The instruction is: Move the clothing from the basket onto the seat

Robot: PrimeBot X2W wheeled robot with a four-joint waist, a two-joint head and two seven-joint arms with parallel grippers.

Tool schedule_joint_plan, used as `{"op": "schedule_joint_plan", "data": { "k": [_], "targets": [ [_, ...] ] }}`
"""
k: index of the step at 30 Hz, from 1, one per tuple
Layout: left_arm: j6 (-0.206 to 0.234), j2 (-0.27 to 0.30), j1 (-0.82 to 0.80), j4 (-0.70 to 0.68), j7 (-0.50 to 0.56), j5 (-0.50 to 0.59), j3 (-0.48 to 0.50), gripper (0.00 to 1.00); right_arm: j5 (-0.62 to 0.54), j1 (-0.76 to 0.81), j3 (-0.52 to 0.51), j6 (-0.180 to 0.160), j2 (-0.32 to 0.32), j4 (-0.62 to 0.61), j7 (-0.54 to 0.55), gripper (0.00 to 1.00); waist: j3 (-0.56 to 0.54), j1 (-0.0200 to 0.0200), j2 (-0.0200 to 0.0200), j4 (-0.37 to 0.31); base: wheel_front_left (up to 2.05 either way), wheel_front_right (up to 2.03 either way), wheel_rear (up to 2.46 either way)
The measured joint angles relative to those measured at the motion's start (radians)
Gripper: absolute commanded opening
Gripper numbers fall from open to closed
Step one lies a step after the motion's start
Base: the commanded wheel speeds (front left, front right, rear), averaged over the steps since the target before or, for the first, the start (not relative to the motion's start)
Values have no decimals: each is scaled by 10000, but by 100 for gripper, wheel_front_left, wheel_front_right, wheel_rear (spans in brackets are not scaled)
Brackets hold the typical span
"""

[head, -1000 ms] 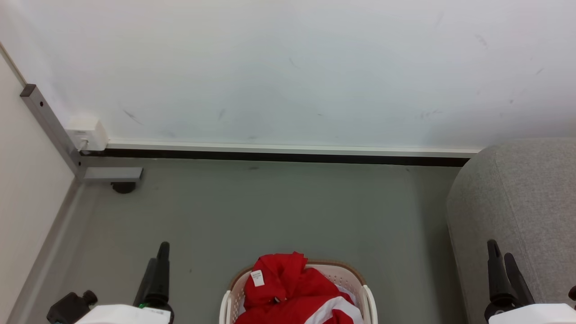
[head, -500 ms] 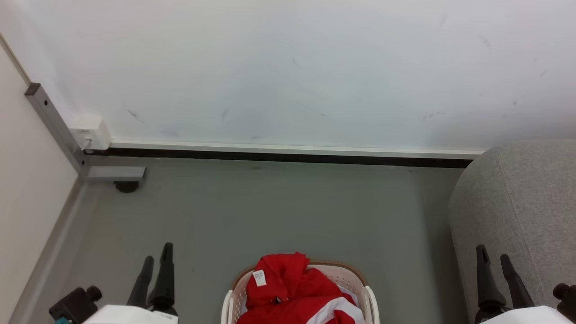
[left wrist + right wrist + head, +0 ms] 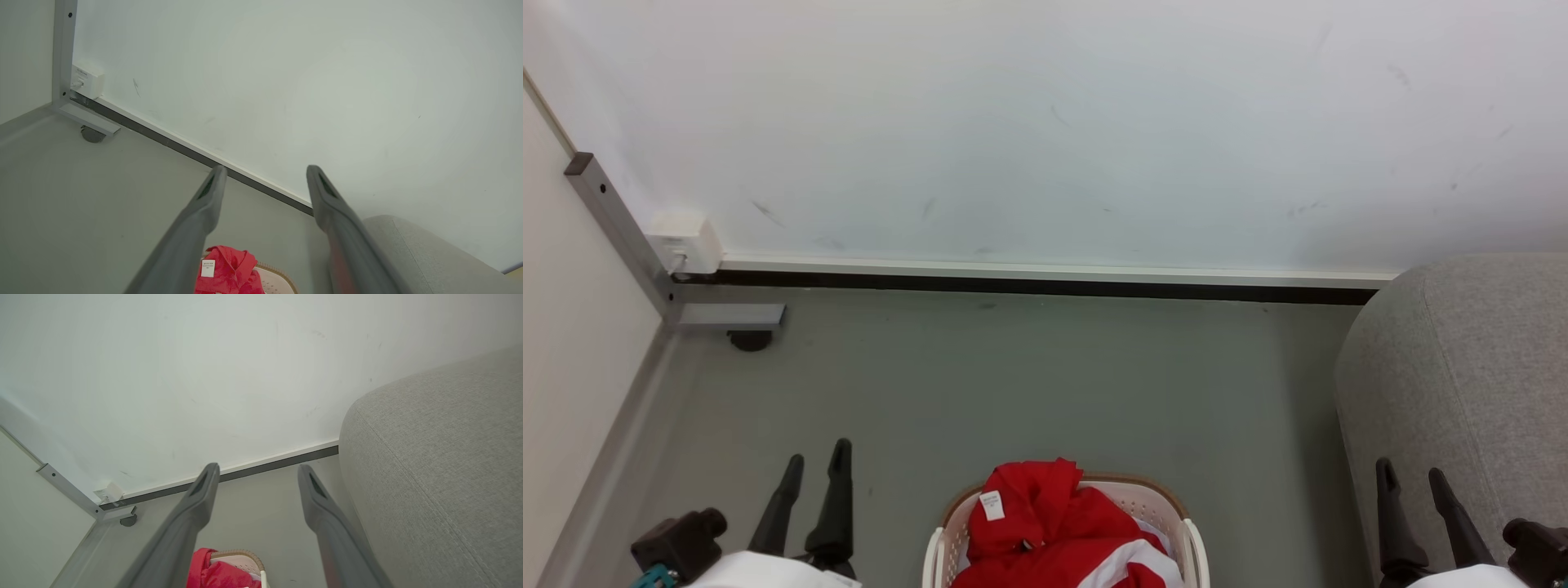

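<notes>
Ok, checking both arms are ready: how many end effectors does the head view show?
2. The left end effector sits lower left above the floor, left of the basket; the right end effector lower right, before the sofa. Both open, empty.

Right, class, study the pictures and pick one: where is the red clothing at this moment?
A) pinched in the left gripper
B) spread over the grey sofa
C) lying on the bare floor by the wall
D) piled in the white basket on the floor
D: the red clothing is heaped inside the basket, while the left gripper and right gripper stand open, apart from it, holding nothing.
</notes>
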Motion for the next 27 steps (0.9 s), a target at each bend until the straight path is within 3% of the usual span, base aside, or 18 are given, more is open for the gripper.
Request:
{"op": "schedule_joint_plan", "data": {
  "k": [27],
  "targets": [
    [-15,245,81,-50,-652,2761,-765,100,-2545,-16,-314,0,-29,422,-654,100,-34,0,0,91,0,0,0]
  ]
}}
